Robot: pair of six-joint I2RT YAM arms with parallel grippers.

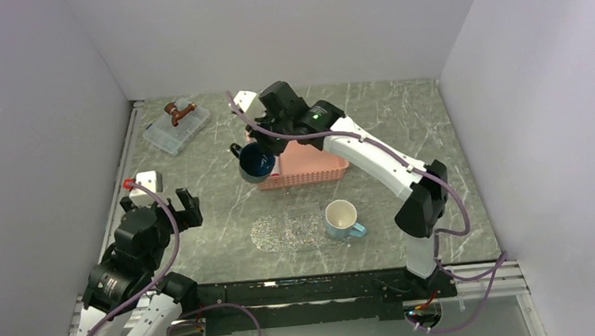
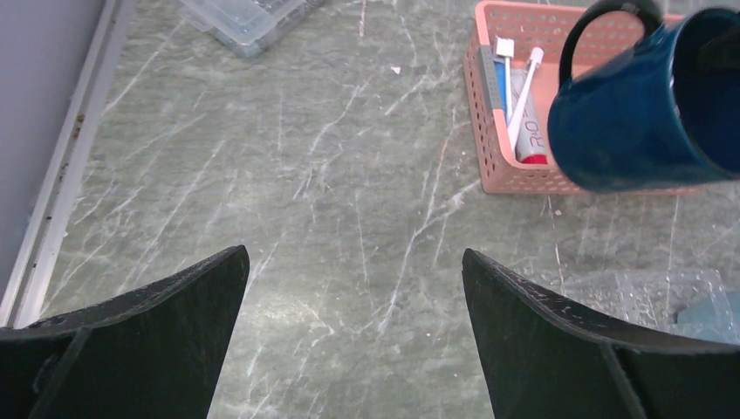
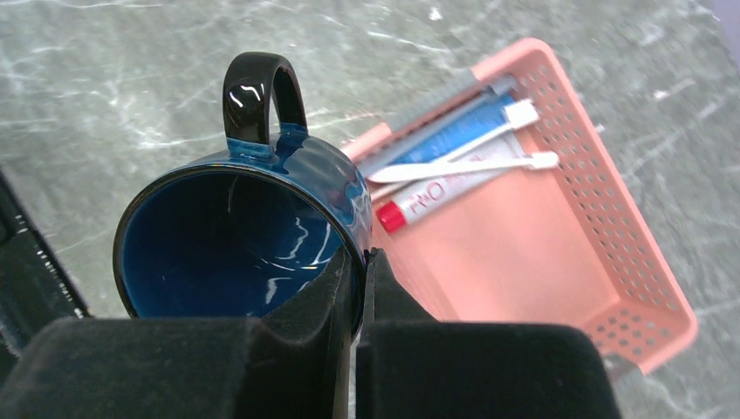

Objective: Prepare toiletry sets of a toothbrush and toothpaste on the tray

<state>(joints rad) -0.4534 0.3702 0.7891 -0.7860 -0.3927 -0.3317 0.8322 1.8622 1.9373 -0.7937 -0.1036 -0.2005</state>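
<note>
Rim of the glossy dark-blue ceramic mug (image 3: 227, 249) is pinched in my right claw (image 3: 359, 264), likely to clear the pink lattice basket (image 3: 611, 209).

Soft even light, faint shadows. Glare on dark blue mug (image 3: 236, 218); right jaws soft-focus in wrist view.

Seen from above, the right gripper (image 1: 268, 148) holds a dark blue mug (image 1: 256, 164) tilted beside a pink basket (image 1: 314, 165). Nearer, a pale blue mug (image 1: 344, 218) stands at the clear tray (image 1: 283, 234)'s right end.
</note>
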